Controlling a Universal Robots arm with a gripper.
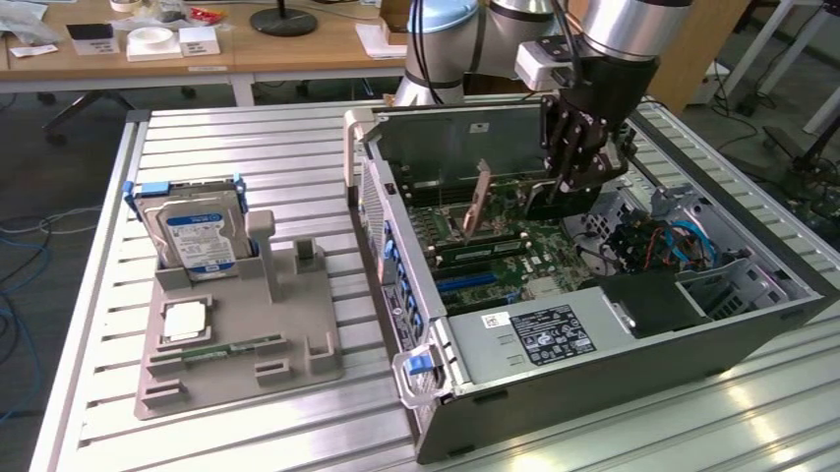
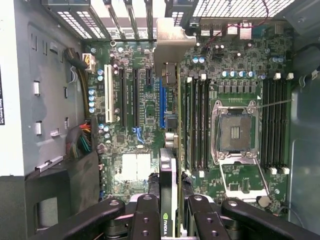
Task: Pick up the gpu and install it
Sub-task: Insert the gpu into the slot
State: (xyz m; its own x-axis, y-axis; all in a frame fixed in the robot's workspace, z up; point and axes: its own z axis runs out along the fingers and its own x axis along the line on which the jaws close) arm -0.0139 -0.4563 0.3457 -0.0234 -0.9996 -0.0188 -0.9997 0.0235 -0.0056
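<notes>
Hanging down into the open computer case (image 1: 591,374): the gripper (image 2: 172,205), partly closed and clamped on the gpu (image 2: 169,185). Black fingers (image 2: 145,215) pressed on either face of the card, at the end farther from the case's slotted rear wall. Card held on edge, thin side toward the wrist, with a green logo strip between the fingers. Silver bracket (image 2: 172,42) still short of the case's rear wall, not yet in the expansion openings.

Directly beneath, on the case's floor: the motherboard (image 2: 135,165). Card lined up alongside a blue slot (image 2: 162,105), between that slot and the near memory slots (image 2: 197,125). Still above the board, not seated.

Farther across the case from the card: the bare CPU socket (image 2: 235,127) in its metal frame, then the far memory slots (image 2: 275,125). On the card's other flank within the case: black slots, a white slot (image 2: 107,102), and a bundle of coloured cables (image 2: 82,140).

Above the case: the grey arm (image 1: 617,39). Outside the case, at the exterior view's left of it: a grey holder (image 1: 236,334) on the slatted table (image 1: 263,138), with a hard drive (image 1: 197,231) upright in it.
</notes>
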